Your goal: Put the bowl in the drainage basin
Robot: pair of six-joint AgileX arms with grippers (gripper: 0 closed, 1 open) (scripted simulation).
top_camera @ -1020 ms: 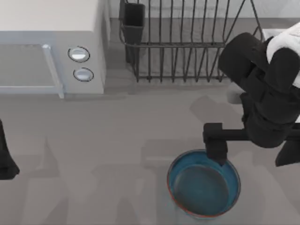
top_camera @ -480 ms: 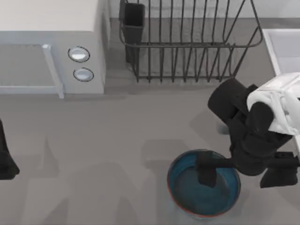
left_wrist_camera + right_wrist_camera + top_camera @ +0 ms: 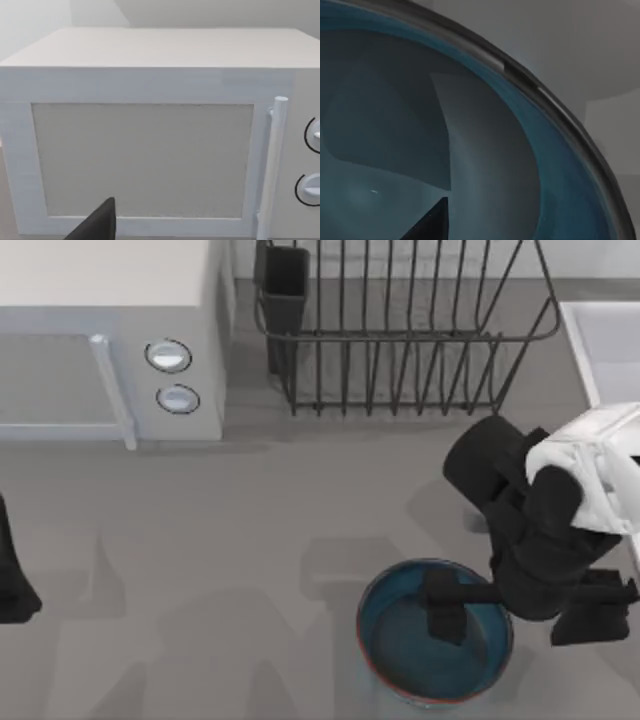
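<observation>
Bowl point(image 3: 435, 632): round, shallow, blue inside with a thin reddish-brown rim, upright on the grey tabletop point(image 3: 250, 540) near its front edge, right of centre. Not yet lifted, by the look of it.

Right gripper point(image 3: 455, 608) hangs over the bowl's interior, reaching in from the right side; one dark finger point(image 3: 443, 605) lies over the blue well, nearer the rim's far arc than its centre. Right wrist view looks closely into the blue inside, the rim point(image 3: 555, 107) curving across and a dark fingertip point(image 3: 432, 222) low over the bowl's floor. Whether the fingers stand wide or narrow cannot be told.

Dark wire dish rack point(image 3: 400, 330) stands at the tabletop's back edge, centre to right, well apart from the bowl; a dark cup-like holder point(image 3: 285, 290) sits at its left end. White microwave point(image 3: 110, 340) fills the back left corner. Left arm point(image 3: 12, 580) is parked at the left edge, its wrist camera facing the microwave door point(image 3: 145, 160).

Risks, as judgement: a grip on the thin rim wall may slip or tip the shallow bowl; if the finger presses down off-centre, the bowl could skate toward the front edge. Carrying it back, the bowl could catch the rack's front wires.
</observation>
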